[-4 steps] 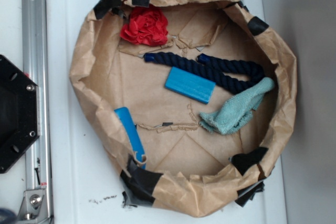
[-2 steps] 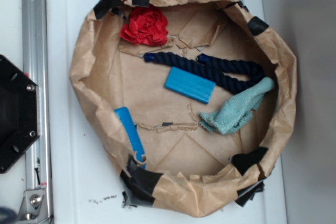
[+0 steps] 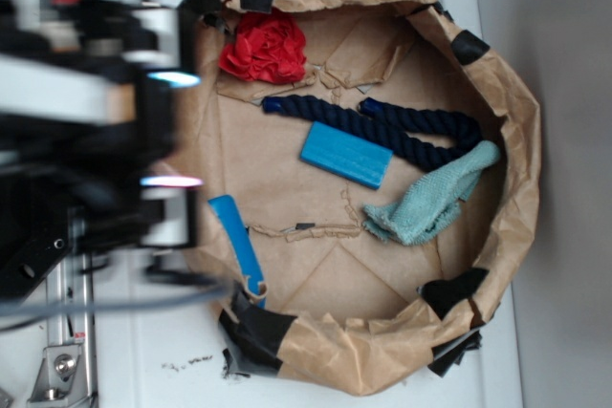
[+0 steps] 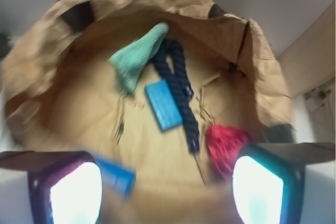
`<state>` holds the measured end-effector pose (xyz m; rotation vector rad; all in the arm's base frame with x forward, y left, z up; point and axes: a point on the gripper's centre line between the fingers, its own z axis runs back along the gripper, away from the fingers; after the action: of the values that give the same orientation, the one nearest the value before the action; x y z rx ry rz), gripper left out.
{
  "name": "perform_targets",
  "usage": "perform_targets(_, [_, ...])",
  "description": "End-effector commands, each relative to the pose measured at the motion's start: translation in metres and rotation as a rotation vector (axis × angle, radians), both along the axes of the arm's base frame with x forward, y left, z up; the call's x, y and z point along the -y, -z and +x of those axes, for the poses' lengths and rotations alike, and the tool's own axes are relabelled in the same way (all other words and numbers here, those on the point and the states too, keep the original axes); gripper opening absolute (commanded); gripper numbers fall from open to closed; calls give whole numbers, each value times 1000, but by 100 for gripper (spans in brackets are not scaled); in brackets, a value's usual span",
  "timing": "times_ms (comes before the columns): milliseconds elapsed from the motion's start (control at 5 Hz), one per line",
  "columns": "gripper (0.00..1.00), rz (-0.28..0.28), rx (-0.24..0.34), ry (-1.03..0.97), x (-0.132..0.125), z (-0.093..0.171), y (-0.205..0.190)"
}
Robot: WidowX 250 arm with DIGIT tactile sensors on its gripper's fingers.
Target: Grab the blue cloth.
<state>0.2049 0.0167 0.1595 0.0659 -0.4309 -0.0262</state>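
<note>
The white table (image 3: 124,332) holds a big round paper bowl (image 3: 521,121) with crinkly brown walls and black tape on its rim. Everything else sits inside that bowl.

The dark rope (image 3: 382,126) lies across the bowl's upper middle. Just below it rests the hard blue block (image 3: 346,155). A red crumpled thing (image 3: 265,47) sits near the bowl's top rim, and a blue handle (image 3: 237,241) leans on the wall by the robot arm (image 3: 86,131).

The blue cloth (image 3: 430,200) lies against the far wall of the bowl, on the side away from the arm. It is long and thin. One end climbs toward the wall next to the rope, and the other end spreads out on the bowl's floor.

The claw (image 4: 167,184) hovers over the near rim of the bowl. From the wrist view, the cloth (image 4: 137,56) is straight ahead and far across the bowl, well apart from the claw. I think the claw must travel across the bowl, past the block.

The claw is spread wide. It holds nothing and touches nothing.
</note>
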Motion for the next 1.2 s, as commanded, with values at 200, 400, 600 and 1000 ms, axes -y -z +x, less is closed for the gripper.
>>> perform_targets(200, [100, -239, -35, -105, 32, 89, 49])
perform_targets(400, [100, -323, -80, -7, 77, 95, 56])
perform_targets(600, [100, -334, -99, 32, 83, 100, 74])
perform_targets(1000, [100, -217, -107, 126, 68, 119, 109])
